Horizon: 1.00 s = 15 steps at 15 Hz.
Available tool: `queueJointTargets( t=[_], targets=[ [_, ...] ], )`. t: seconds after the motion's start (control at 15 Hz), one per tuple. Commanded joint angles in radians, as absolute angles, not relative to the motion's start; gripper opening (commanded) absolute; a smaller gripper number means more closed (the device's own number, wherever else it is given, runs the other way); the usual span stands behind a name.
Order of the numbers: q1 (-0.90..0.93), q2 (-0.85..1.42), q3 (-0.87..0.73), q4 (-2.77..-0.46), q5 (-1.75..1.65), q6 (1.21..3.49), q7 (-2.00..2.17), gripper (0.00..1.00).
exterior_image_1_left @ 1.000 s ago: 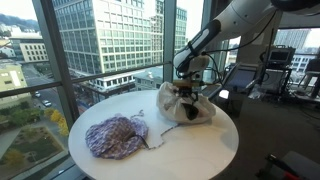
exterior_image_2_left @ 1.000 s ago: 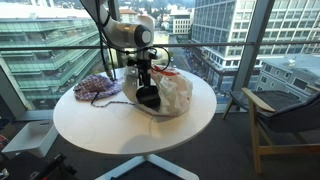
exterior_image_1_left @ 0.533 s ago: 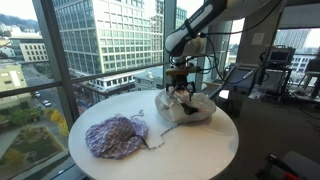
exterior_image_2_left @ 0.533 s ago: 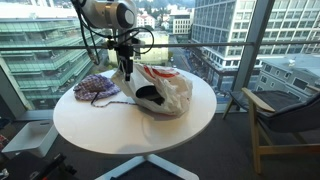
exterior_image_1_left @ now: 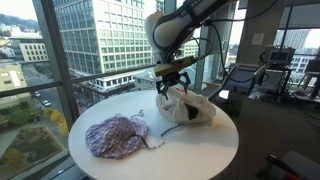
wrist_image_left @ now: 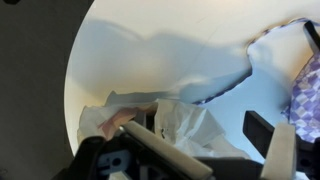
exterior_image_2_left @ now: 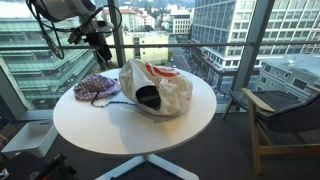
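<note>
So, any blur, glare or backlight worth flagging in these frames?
Wrist view: soft throughout, the plastic bag and gripper smeared, the table tinted blue. Both exterior views: sharp enough, lit by daylight from the windows, no strong glare on the table; in an exterior view the purple cloth reads clearly.

We see bright daylight coming through the windows (exterior_image_1_left: 100,40) behind the table (exterior_image_1_left: 200,150); shadows on its top are soft. In the wrist view the white top glares, and the near bottom edge is blurred and dark.
</note>
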<state>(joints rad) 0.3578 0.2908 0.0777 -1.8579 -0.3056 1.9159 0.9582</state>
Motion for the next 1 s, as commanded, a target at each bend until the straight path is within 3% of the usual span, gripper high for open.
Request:
queueJointTargets(
  t=[0.0, 0.4, 0.93],
  targets=[
    [0.347, 0.279, 0.148, -1.897, -0.249, 1.996, 0.894, 1.00],
    [0.370, 0.410, 0.202, -1.837, -0.113, 2.174, 0.848, 1.00],
    [0.475, 0.660, 0.124, -1.668, -0.120, 2.391, 1.052, 1.00]
  ],
)
